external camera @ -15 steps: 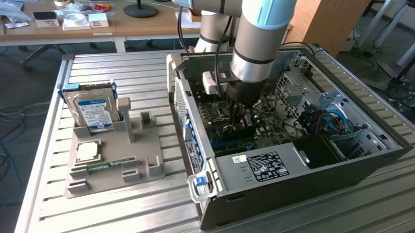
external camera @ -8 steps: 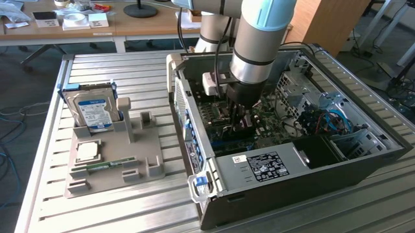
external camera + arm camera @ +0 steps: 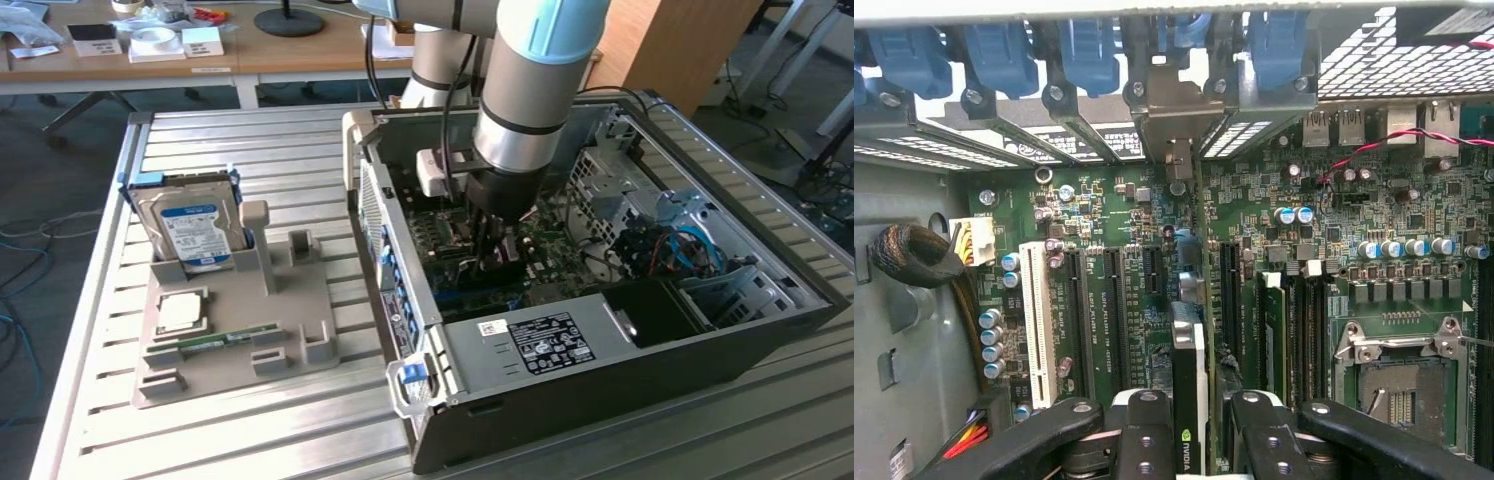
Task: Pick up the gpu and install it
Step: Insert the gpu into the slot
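My gripper (image 3: 497, 258) reaches down into the open computer case (image 3: 747, 330), over the green motherboard (image 3: 561, 262). It is shut on the gpu (image 3: 1190, 385), a thin dark card seen edge-on between the black fingers (image 3: 1144, 440). The card stands upright over an expansion slot on the motherboard (image 3: 1124, 230). Its silver bracket (image 3: 1176, 125) lies against the case's rear slot openings. Whether the card is seated in the slot I cannot tell. In the exterior view the gpu (image 3: 505, 268) is mostly hidden behind the gripper.
A grey parts holder (image 3: 227, 330) on the slatted table at the exterior view's left carries a blue-labelled hard drive (image 3: 194, 232), a CPU (image 3: 180, 310) and a green RAM stick (image 3: 214, 340). Inside the case are blue slot latches (image 3: 994, 50), a white slot (image 3: 1037, 320) and the CPU socket (image 3: 1399, 385).
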{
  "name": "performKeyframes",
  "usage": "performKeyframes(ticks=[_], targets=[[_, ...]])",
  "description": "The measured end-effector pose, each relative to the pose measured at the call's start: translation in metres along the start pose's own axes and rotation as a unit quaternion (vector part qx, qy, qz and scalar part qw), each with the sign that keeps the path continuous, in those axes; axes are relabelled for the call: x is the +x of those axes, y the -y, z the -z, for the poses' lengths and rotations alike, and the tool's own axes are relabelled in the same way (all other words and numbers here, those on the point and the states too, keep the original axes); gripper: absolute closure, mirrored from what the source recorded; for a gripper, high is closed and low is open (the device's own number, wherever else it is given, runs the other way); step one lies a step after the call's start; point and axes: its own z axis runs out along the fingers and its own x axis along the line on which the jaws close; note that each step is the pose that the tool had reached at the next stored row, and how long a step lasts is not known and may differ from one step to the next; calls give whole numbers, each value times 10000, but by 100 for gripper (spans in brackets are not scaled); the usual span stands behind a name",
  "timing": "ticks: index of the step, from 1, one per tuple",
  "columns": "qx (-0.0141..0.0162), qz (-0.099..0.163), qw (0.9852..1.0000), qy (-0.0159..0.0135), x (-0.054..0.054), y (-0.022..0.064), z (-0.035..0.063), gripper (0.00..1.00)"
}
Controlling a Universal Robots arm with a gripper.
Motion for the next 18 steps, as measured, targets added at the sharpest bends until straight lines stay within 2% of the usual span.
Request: performKeyframes(ticks=[4,5,6,8,10,11,12,18], targets=[[0,0,10000,1,0,0,0,73],[-2,-3,10000,8,-2,-3,-4,72],[1,-3,10000,5,-1,-3,-4,67],[1,-1,10000,2,-1,-1,-1,67],[0,0,10000,0,0,0,0,55],[0,0,10000,1,0,0,-1,55],[0,0,10000,1,0,0,0,48],[0,0,10000,0,-1,0,34,48]])
